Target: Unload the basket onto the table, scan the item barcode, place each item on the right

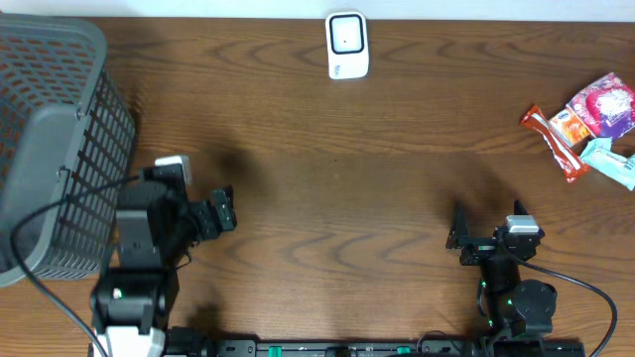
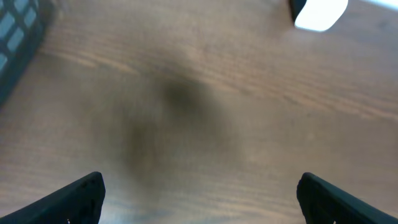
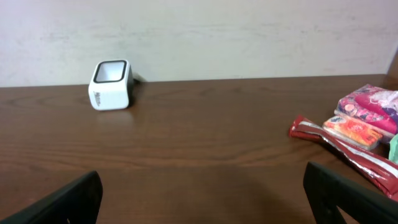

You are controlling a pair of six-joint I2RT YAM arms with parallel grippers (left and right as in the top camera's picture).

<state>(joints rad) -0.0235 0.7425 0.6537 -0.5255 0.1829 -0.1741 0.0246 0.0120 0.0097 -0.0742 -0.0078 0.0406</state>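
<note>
open table (image 1: 347,188) centre, basket (image 1: 60,139) crowding left

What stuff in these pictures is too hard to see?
Colourful foil snack packets: overhead, barcodes too small; right wrist, cut by the right edge.
White box-shaped scanner: left wrist, blurred and cut by the top edge.
Grey plastic mesh basket: overhead, cut by the left edge.
</note>
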